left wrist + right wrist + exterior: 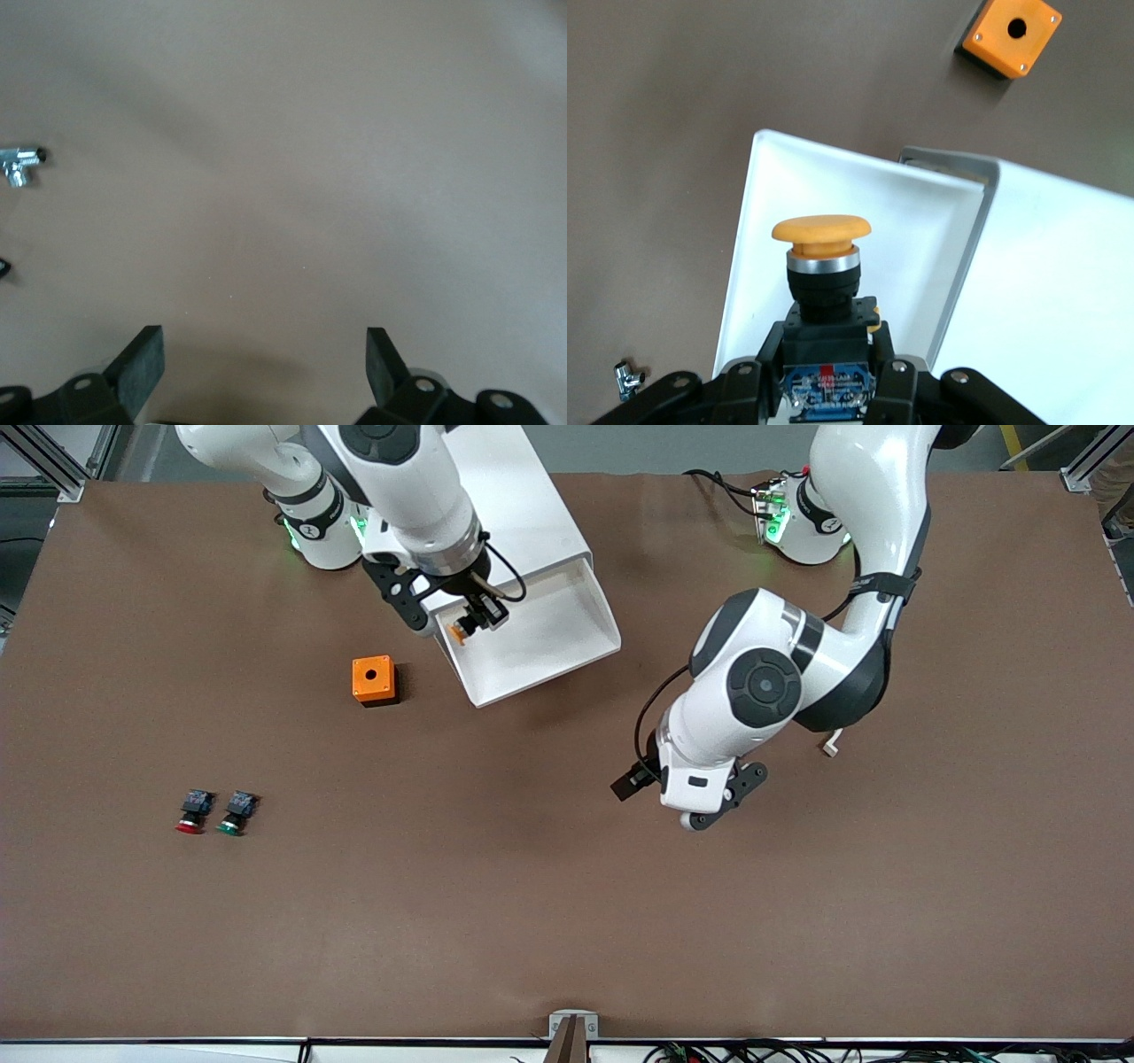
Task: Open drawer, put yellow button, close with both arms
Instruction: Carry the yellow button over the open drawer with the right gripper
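Note:
The top drawer (567,669) of the white cabinet (523,505) stands pulled open, a wide shallow white tray. My right gripper (474,622) is shut on the yellow button (458,633) and holds it over the open drawer, at the side toward the right arm's end of the table. In the right wrist view the button (822,257) shows its yellow cap and black-and-blue body between my fingers, above the drawer's white floor (921,230). My left gripper (660,802) is open and empty over bare table, with nothing between its fingers (142,367).
An orange box with a round hole (372,680) sits beside the drawer, toward the right arm's end. A red-capped button (190,812) and a green-capped button (236,813) lie nearer the front camera. A small metal part (830,744) lies by the left arm.

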